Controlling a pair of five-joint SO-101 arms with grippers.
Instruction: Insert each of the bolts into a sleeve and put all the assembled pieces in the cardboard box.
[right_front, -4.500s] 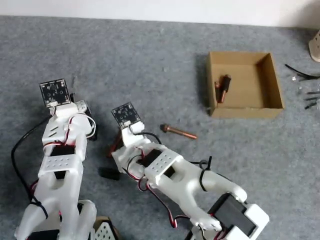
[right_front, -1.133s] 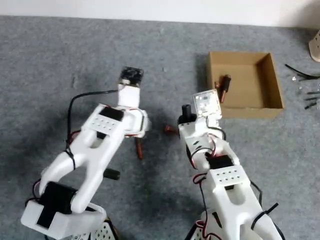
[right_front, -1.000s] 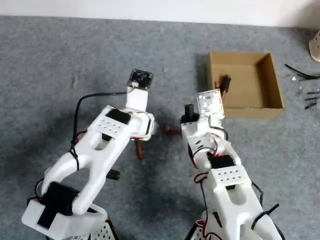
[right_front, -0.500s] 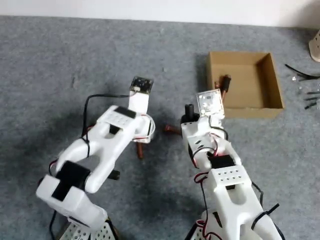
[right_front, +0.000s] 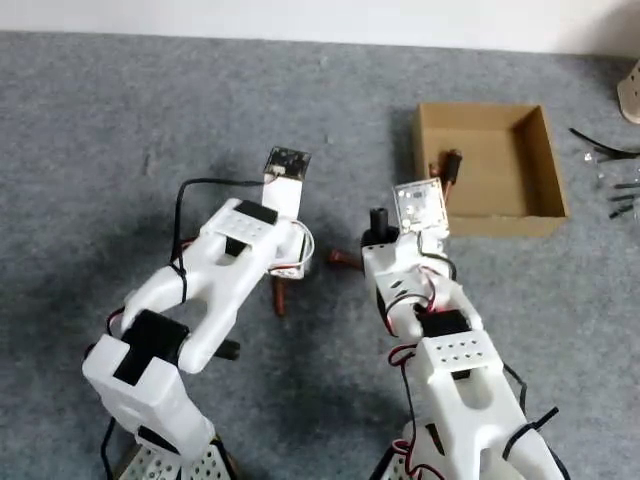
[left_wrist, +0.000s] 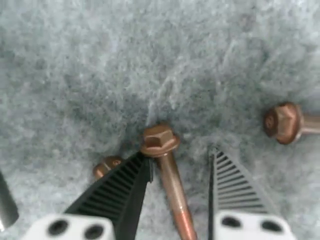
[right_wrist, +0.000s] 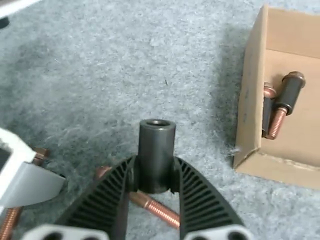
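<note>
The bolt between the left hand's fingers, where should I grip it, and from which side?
Grip the bolt by its shank, just below the hex head, coming straight down from above: it lies flat, and the left hand straddles it, open.

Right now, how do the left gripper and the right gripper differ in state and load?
The left gripper has its jaws open; the right gripper has them shut. The left gripper's jaws stand either side of a bolt lying on the carpet, while the right gripper clamps a black sleeve, its hollow end sticking out past the jaws. Both have black ribbed jaws.
</note>
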